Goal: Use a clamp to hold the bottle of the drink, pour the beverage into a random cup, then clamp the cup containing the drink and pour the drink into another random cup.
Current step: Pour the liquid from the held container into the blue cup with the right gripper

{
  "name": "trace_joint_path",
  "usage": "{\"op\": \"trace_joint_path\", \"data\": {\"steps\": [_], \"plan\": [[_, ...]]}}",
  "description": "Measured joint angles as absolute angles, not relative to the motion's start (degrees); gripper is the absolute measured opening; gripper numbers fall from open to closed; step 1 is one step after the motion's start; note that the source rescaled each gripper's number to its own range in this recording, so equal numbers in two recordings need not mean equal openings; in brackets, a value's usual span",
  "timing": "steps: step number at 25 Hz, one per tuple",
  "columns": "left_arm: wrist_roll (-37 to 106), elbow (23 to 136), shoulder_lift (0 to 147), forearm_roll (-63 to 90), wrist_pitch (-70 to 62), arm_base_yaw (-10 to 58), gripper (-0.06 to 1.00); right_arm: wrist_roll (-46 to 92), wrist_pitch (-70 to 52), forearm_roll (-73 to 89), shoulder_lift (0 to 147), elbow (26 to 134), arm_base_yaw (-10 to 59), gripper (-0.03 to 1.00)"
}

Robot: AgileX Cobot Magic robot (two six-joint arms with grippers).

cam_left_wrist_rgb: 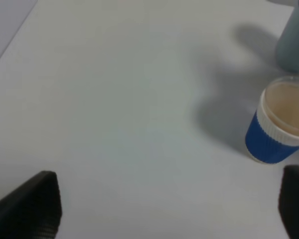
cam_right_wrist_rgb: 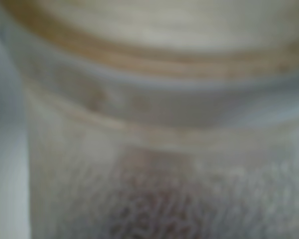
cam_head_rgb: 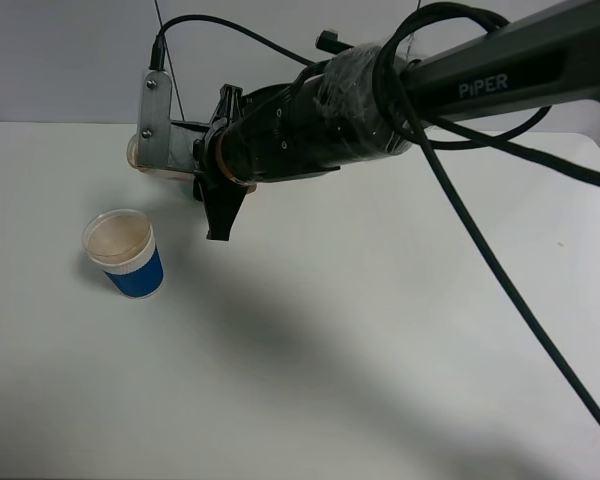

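My right arm reaches across to the far left of the table (cam_head_rgb: 380,350), the clamp (cam_head_rgb: 185,160) closed on the bottle (cam_head_rgb: 145,165), which peeks out beneath the camera bracket (cam_head_rgb: 158,115) (its own wrist view is pure blur: whitish plastic, a hint of pink). The blue-sleeved cup (cam_head_rgb: 125,255) stands upright nearer me, apart from both. My left gripper (cam_left_wrist_rgb: 164,204) has its fingers spread wide, nothing between them.
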State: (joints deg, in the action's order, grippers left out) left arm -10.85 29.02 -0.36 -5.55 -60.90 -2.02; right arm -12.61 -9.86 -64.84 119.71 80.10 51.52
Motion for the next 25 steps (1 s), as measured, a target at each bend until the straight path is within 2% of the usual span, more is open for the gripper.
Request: {"op": "trace_joint_path", "data": {"steps": [13,25], "plan": [[-10.8,29.0,-0.4,-5.6,-60.9,-2.0,0.62,-11.4,-7.9,-65.2,121.5,85.7,51.5,0.01],[-10.8,29.0,-0.4,-5.6,-60.9,-2.0,0.62,-11.2,-7.8,-65.2,123.0,85.8,51.6,0.01]]}}
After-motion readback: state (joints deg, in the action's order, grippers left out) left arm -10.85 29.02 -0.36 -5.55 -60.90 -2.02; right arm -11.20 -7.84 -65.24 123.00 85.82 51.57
